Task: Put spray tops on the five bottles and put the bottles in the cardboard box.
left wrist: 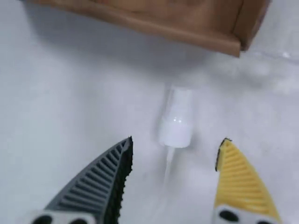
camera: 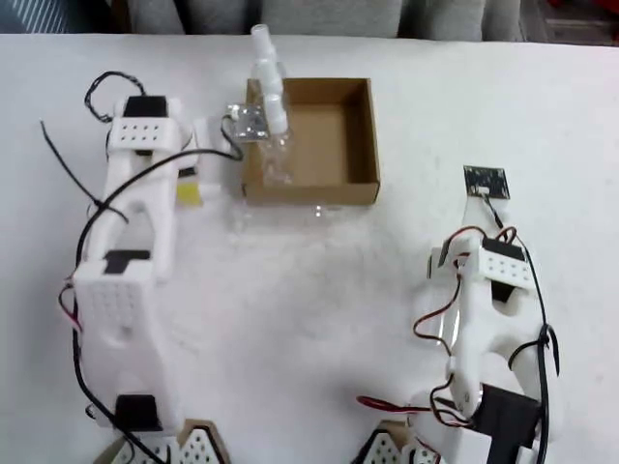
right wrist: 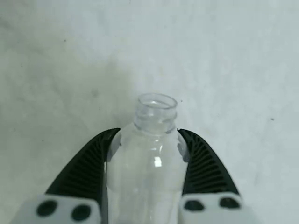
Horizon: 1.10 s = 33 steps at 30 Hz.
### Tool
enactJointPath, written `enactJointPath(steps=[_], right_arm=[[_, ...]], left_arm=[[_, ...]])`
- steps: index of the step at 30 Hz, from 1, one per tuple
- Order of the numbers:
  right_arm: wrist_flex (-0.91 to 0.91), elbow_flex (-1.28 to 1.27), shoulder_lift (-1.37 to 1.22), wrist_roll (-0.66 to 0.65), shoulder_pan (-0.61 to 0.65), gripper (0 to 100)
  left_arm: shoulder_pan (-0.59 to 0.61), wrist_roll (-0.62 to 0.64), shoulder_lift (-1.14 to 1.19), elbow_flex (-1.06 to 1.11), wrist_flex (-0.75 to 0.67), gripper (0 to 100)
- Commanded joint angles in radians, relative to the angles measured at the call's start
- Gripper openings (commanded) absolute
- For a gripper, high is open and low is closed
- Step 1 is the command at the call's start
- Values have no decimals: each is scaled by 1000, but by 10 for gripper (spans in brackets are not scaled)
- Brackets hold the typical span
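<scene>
A white spray top [left wrist: 176, 123] lies on the white table, just short of the cardboard box [left wrist: 140, 18]. My left gripper [left wrist: 177, 139] is open above it, with the grey and yellow fingers on either side of the top and not touching it. My right gripper [right wrist: 148, 133] is shut on a clear bottle [right wrist: 156, 168] with a bare, uncapped neck. In the high view, bottles with white spray tops [camera: 268, 77] lean in the left part of the cardboard box [camera: 372, 135]. The left arm [camera: 145, 184] stands left of the box.
A small green circuit board [camera: 486, 181] is mounted on the right arm, to the right of the box. Black cables [camera: 68, 164] loop around the left arm. Red and black wires [camera: 435, 309] hang off the right arm [camera: 488, 319].
</scene>
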<state>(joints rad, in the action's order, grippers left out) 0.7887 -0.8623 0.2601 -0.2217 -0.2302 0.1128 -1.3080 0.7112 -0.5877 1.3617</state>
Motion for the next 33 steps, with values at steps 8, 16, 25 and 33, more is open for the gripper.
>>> enactJointPath(steps=[8, 16, 25, 33], right_arm=[[-48, -15, 28, -66, 15, 16], [-50, -15, 28, -68, 15, 16], [-50, -15, 28, -68, 16, 16], [-50, -17, 28, -64, 16, 16]], left_arm=[[-5, -12, 246, -376, 100, 283], [-4, -14, 354, -502, 181, 123], [38, -11, 380, -519, 239, 41], [30, 8, 234, -514, 422, 41]])
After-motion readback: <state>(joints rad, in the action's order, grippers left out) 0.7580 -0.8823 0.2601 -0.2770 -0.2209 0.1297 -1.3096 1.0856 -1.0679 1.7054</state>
